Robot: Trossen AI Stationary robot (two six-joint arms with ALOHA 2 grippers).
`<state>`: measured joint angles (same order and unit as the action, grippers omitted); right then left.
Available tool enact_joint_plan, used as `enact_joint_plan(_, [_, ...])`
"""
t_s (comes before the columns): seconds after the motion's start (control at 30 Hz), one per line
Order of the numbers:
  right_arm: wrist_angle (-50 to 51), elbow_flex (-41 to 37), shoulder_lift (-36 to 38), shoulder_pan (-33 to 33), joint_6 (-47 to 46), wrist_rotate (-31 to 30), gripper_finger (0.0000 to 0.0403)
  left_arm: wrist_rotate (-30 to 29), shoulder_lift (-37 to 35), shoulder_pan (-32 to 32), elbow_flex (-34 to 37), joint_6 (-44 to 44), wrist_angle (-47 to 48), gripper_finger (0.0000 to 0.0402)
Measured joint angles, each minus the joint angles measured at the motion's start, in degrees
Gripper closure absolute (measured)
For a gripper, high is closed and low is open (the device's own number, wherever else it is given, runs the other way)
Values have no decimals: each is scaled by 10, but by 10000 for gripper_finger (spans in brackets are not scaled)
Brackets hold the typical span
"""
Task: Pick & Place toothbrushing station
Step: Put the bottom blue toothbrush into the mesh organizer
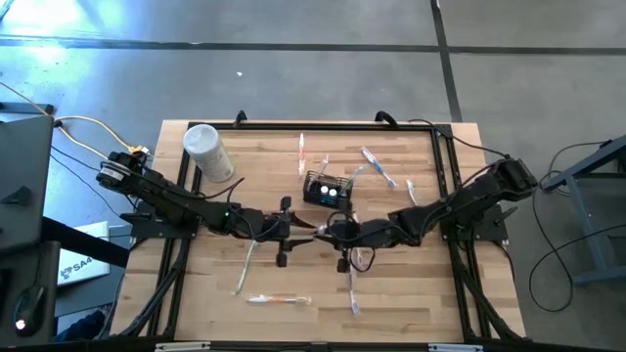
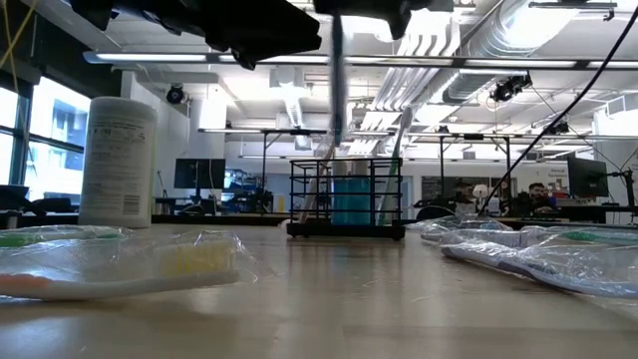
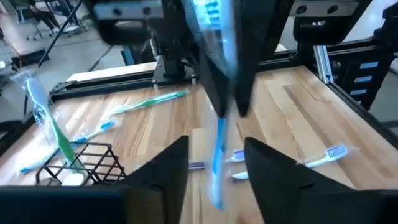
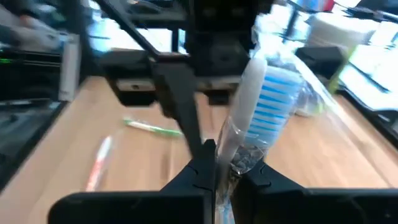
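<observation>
Near the table's (image 1: 411, 293) middle, slightly toward its far edge, we see the caddy (image 1: 327, 189): a small black wire-mesh box standing upright on pale wood planks, with slim brushes and something blue inside it. Just in front of it the two dark grippers meet. The right gripper (image 4: 214, 167) pinches a blue-and-white toothbrush (image 4: 258, 118) in crinkled clear wrap. The left gripper (image 3: 216, 163) faces it with fingers spread, the brush hanging between them. More wrapped toothbrushes (image 1: 278, 299) lie scattered about. A white cylindrical canister (image 1: 207, 153) stands near the far left corner.
</observation>
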<state>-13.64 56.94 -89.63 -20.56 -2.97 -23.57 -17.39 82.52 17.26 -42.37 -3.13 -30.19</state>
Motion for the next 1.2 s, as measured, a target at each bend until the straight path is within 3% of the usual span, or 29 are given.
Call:
enact_joint_plan(0.2, [144, -1, 49, -64, -61, -186, 392, 1, 0, 0, 0, 37, 4, 185])
enact_joint_plan(0.4, [253, 0, 115, -124, -87, -341, 393, 1, 0, 0, 0, 34, 15, 164])
enact_joint_plan(0.6, [405, -33, 199, -132, -180, -410, 393, 1, 0, 0, 0, 72, 51, 164])
enact_joint_plan(0.7, [407, -99, 266, -127, -238, -427, 393, 0, 0, 0, 0, 82, 56, 164])
enact_joint_plan(0.77, [360, -149, 312, -123, -227, -429, 393, -1, 0, 0, 0, 80, 60, 164])
enact_joint_plan(0.87, [184, -227, 365, -123, -135, -409, 393, -2, 0, 0, 0, 79, 64, 164])
enact_joint_plan(1.03, [-224, -349, 383, -88, 108, -250, 393, -2, 0, 0, 0, 80, 64, 164])
enact_joint_plan(1.1, [-299, -369, 377, -63, 141, -237, 393, -2, 0, 0, 0, 80, 64, 164])
enact_joint_plan(1.2, [-320, -374, 364, -12, 133, -218, 393, -4, 0, 0, 0, 80, 64, 164])
